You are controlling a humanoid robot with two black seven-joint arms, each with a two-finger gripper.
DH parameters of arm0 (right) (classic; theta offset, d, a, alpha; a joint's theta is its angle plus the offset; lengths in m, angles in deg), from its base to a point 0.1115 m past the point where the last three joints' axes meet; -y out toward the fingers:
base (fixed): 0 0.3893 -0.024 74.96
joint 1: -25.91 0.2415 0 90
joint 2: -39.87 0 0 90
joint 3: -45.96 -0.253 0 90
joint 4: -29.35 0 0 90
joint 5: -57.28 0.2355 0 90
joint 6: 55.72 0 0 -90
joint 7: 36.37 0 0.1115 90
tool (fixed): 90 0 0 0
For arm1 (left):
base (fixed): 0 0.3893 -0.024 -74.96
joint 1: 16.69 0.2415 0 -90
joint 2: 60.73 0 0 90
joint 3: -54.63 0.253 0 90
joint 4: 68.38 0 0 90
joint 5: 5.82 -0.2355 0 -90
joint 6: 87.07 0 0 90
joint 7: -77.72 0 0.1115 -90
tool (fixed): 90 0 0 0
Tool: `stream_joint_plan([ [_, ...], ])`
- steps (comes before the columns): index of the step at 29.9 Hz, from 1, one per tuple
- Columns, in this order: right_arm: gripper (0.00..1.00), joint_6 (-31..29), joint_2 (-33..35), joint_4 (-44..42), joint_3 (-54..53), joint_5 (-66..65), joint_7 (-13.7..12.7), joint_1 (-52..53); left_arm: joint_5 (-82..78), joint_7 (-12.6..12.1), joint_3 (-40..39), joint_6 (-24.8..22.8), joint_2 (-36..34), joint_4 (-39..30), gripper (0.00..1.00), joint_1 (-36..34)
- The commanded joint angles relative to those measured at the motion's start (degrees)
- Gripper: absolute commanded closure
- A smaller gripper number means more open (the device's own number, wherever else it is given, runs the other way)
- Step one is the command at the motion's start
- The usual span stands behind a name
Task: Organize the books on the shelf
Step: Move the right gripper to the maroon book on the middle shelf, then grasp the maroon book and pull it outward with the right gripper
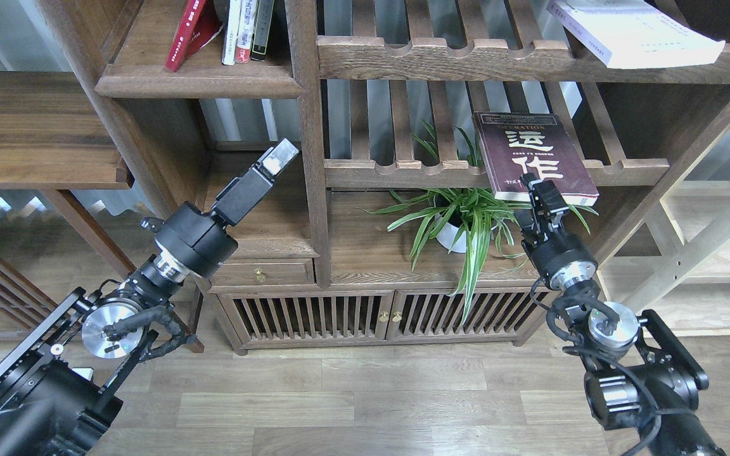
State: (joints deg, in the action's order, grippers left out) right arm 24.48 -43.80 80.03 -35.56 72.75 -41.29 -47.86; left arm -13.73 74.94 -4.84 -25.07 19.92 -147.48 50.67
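A maroon book with big white Chinese characters lies flat on the lower slatted rack, its near edge overhanging the rail. My right gripper is right at that near edge; it looks small and dark, so I cannot tell its fingers apart or whether it touches the book. A thick white-lavender book lies on the upper slatted rack. A red book leans on the dark brown shelf at the upper left. My left gripper hangs empty below that shelf, seen side-on.
Thin white, red and black spines stand next to the red book. A potted spider plant sits under the maroon book, close to my right arm. A bookcase post stands just right of my left gripper. A pale wooden frame is at the right.
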Motion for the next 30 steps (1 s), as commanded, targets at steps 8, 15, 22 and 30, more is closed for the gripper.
stream_joint_plan([
  [8,0.08,1.0,-0.3,-7.3,-1.4,3.1,-0.1,5.4,0.1,0.0,1.4,0.0,-0.9,-0.2,0.01,1.0],
  [15,0.14,2.5,-0.4,-8.8,-1.5,4.3,-0.1,6.5,0.1,0.1,1.4,0.0,-0.9,-0.2,0.01,0.9],
  [22,0.23,3.2,-0.4,-10.0,-1.5,5.1,-0.1,8.4,0.0,0.0,1.4,0.0,-0.9,-0.2,0.01,0.9],
  [30,0.23,5.3,-0.4,-12.7,-1.6,5.1,-0.1,10.9,0.0,0.0,1.1,0.0,-1.0,-0.4,0.01,0.5],
])
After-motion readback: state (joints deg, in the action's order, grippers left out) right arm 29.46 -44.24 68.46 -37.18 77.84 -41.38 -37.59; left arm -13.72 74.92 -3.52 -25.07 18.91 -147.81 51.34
